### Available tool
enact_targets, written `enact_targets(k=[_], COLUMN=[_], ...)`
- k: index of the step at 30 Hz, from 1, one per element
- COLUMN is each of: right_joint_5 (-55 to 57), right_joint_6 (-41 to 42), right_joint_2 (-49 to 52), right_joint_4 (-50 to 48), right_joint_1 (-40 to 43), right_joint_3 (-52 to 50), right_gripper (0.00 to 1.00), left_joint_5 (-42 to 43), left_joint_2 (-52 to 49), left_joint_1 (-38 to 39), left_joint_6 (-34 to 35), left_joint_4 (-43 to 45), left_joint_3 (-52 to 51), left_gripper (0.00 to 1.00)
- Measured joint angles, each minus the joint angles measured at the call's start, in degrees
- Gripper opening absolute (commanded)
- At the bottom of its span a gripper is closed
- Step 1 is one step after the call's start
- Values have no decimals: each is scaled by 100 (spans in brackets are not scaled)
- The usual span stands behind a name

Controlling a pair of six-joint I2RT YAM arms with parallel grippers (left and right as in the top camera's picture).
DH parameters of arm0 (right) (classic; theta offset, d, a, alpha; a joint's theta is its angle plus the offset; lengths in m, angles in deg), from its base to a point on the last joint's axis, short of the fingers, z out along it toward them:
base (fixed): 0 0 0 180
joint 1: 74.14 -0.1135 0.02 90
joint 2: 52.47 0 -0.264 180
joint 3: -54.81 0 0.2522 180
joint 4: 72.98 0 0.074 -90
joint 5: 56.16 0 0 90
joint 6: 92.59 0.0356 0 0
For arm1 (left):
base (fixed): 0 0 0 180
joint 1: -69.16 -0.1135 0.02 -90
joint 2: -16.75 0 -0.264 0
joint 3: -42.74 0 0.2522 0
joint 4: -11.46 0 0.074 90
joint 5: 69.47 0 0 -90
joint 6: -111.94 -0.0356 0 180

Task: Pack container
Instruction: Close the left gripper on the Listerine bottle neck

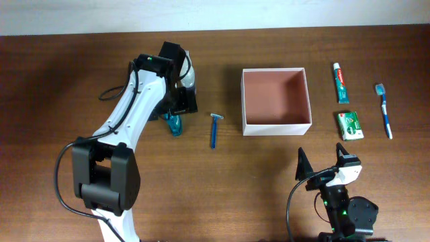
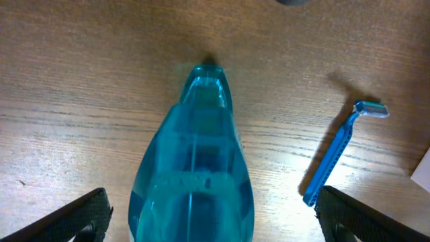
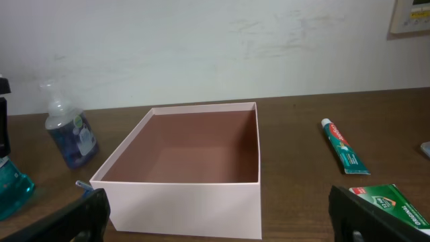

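Left pincer point(image 1: 176, 115) first: seen from overhead it hangs in the upper left of the frame, above a teal bottle point(image 1: 175, 125) on the tabletop point(image 1: 67, 81), and my wrist hides the jaws. A blue razor point(image 1: 214, 130) lies just right of the bottle. The container point(image 1: 276, 128) sits right of centre, top open, showing its reddish-brown floor. Right of it lie a toothpaste tube point(image 1: 341, 82), a green box point(image 1: 350, 125) and a toothbrush point(image 1: 385, 111). My right pincer point(image 1: 326, 168) is at the lower right, jaws spread wide, well apart from everything.

From my left wrist, the fingers point(image 2: 87, 215) sit in the bottom corners, open, with the teal bottle between them and a gap on each side. The razor lies at the right.

From my right wrist, the fingers point(image 3: 74, 215) are again wide apart in the bottom corners. The container fills the centre, with the toothpaste tube and green box to its right. At the left edge are the teal bottle and a pump bottle point(image 3: 70, 134) of blue liquid.
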Motion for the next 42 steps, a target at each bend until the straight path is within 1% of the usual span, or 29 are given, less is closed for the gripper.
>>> enact_targets(k=[20,24,26,30,31,35,39,42], right_joint_5=[0,0,0,0,0,0,0,0], right_joint_6=[4,2,4,2,2,4,4,2], right_joint_2=[0,0,0,0,0,0,0,0], right_joint_4=[0,0,0,0,0,0,0,0], right_joint_1=[0,0,0,0,0,0,0,0], right_joint_3=[0,0,0,0,0,0,0,0], right_gripper=[99,99,99,99,99,98,99,99], left_joint_5=[-4,-7,-4,-4,-4,-7,-7,-4], left_joint_2=[-17,-17,-22,-44,-48,-70,-74,-74], left_joint_1=[-2,-2,-2,-2,-2,-2,-2,-2], left_joint_6=[-105,-120,-142,-170,-173,-190,-197,-190], left_joint_4=[120,129,142,138,127,68,55,52], left_joint_3=[22,22,26,61,70,105,107,107], left_gripper=[99,89,80,71,66,55,47,45])
